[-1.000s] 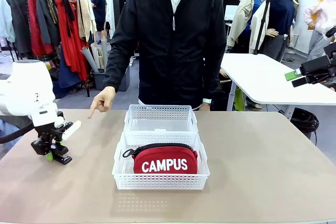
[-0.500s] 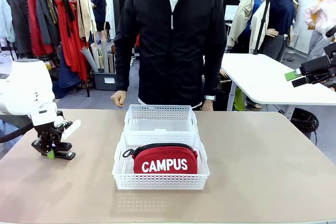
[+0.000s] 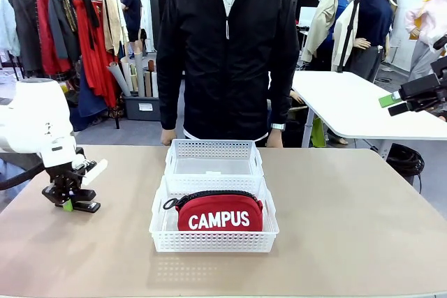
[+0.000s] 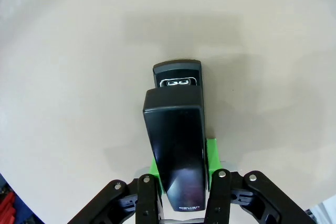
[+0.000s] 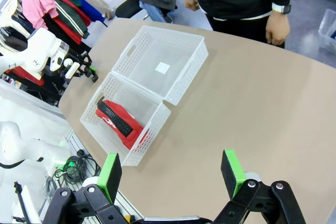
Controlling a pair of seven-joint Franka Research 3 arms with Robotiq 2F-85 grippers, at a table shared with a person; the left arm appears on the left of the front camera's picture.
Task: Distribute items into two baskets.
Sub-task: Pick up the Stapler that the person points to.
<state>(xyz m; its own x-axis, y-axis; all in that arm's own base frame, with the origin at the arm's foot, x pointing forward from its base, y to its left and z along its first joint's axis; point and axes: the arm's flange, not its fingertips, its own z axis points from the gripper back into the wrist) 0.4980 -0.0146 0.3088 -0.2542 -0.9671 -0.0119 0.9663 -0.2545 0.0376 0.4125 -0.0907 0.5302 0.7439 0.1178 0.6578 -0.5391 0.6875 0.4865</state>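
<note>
At the left of the desk (image 3: 349, 242) we find the left arm (image 3: 35, 123) bent down, its left jaws clenched on the black stapler (image 3: 82, 206). In the left wrist view we see the stapler (image 4: 176, 140) gripped at its rear end between the green pads (image 4: 211, 153), its nose pointing away over the bare desk top. It sits low at the desk, but we cannot tell whether it touches the surface. It lies well apart from both baskets.

In the middle we see the two white baskets set one behind the other, touching along their long rims. The near basket (image 3: 162, 232) holds the red pouch (image 3: 219, 214), which stands on its long edge with the white "CAMPUS" lettering facing us and the black zip along the top. In the right wrist view we see the pouch (image 5: 118, 121) inside that basket. The far basket (image 3: 213, 150) shows a small white label on its floor.

Behind the far basket stands a person (image 3: 227, 54) in a black jacket, with one hand (image 3: 167, 137) and the other hand (image 3: 274, 139) hanging at the desk's far edge.

At the right edge we see the right jaws held high, off the desk. In the right wrist view its fingers (image 5: 110, 174) stand wide apart, released, gripping nothing.
</note>
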